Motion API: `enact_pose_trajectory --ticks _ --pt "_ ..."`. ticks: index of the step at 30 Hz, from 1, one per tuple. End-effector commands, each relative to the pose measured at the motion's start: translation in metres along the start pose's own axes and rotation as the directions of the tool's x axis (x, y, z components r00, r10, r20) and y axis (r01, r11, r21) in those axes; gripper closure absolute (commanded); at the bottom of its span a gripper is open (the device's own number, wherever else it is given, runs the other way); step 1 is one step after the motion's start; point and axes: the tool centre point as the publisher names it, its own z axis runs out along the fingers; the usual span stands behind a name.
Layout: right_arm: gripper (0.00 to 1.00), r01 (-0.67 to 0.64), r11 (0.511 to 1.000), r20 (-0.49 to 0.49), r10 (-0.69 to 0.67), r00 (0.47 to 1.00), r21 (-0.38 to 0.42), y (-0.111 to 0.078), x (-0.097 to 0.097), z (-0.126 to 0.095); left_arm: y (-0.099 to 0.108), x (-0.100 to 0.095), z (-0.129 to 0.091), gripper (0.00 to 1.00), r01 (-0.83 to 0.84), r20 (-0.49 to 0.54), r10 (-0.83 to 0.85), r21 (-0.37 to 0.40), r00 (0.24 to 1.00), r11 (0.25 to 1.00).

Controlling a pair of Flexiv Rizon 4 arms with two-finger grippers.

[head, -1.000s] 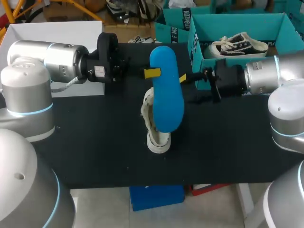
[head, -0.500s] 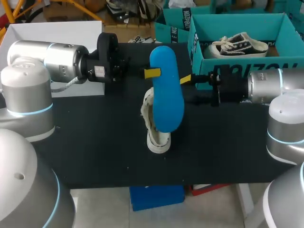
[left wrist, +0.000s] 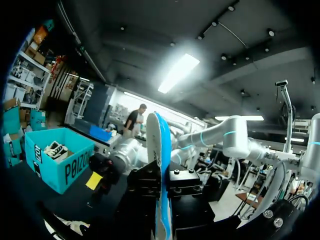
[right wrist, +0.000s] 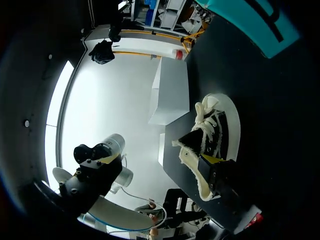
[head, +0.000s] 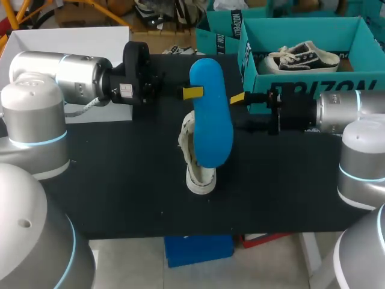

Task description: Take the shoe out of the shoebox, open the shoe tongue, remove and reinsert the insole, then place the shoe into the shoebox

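Pinches the long blue foam insole (head: 210, 117) toward its far end with the left hand (head: 192, 93), fingers pressed on both faces, over the middle of the black desk (head: 120, 174). Has the low cream-and-black canvas shoe (head: 194, 159) right under it, resting on the desk's middle. Holds the right hand (head: 239, 112) spread and empty just beside the insole's right edge. Shows the open teal cardboard shoebox (head: 313, 81) at the far right corner, with 1 more shoe (head: 301, 57) inside.

Seems light, thin and bendy, so apt to fold or slip when pushed from 1 end. Better to take it across the width near the heel part and to feed the toe part in first. Advisable also to steady the shoe at its stiffer heel collar, being soft, light and easy to slide on the desk.
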Motion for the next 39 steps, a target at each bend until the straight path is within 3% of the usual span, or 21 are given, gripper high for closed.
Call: enact_pose_trajectory --ticks 1,12,18,23,29,35,39 --pt "0.00 0.000 1.000 0.000 0.000 1.000 -0.003 0.000 -0.001 0.002 0.001 0.000 0.001 1.00 -0.002 0.005 0.002 0.001 1.000 1.000" --pt "0.00 0.000 1.000 0.000 0.000 1.000 -0.003 0.000 -0.001 0.002 -0.006 0.003 0.009 1.00 -0.161 -0.014 0.161 -0.065 0.987 0.985" --pt "0.00 0.000 1.000 0.000 0.000 1.000 -0.003 0.000 -0.001 0.002 -0.002 0.009 0.013 1.00 -0.356 -0.025 0.358 -0.190 0.934 0.915" --pt "0.00 0.000 1.000 0.000 0.000 1.000 -0.003 0.000 -0.001 0.002 0.003 0.016 0.016 1.00 -0.552 -0.048 0.562 -0.273 0.826 0.788" --pt "0.00 0.000 1.000 0.000 0.000 1.000 -0.003 0.000 -0.001 0.002 0.015 0.026 0.021 1.00 -0.760 -0.099 0.790 -0.368 0.605 0.536" --pt "0.00 0.000 1.000 0.000 0.000 1.000 -0.003 0.000 -0.001 0.002 0.039 0.021 0.022 1.00 -0.849 -0.187 0.887 -0.424 0.423 0.316" --pt "0.00 0.000 1.000 0.000 0.000 1.000 -0.003 0.000 -0.001 0.002 0.053 0.011 0.014 1.00 -0.869 -0.214 0.907 -0.430 0.363 0.246"
